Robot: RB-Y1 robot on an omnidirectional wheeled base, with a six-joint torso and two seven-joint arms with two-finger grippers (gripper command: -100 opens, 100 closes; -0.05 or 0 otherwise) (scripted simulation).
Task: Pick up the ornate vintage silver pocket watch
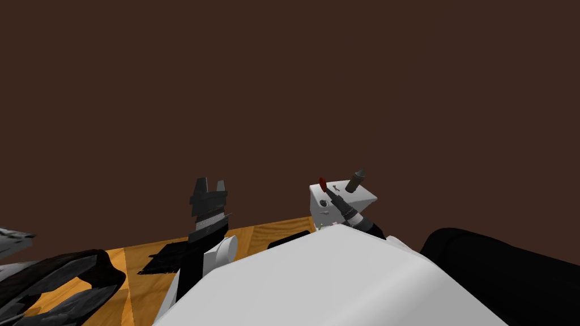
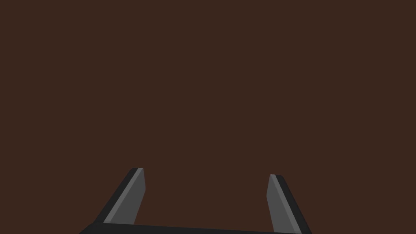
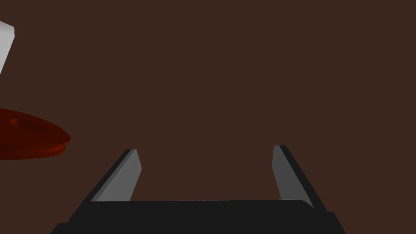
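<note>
Head view: left gripper [image 1: 210,185] points up in front of a brown wall [image 1: 283,85], above a wood surface [image 1: 266,233] with flat dark patches. Off to the right is a white box [image 1: 341,199] with a red disc [image 1: 322,184] and a dark cylinder [image 1: 355,180] at its top. The pocket watch can't be located; a few specks on the box are too small to name. Left wrist view: fingers spread, nothing between them, facing the wall. Right wrist view: right gripper [image 3: 207,148] also spread and empty, red disc just beside it. Likely risks: both grippers aim at the wall, so any reach goes blind. The right gripper could clip the disc or box, and thin fingers could slip off a small watch or grab the wrong item.
</note>
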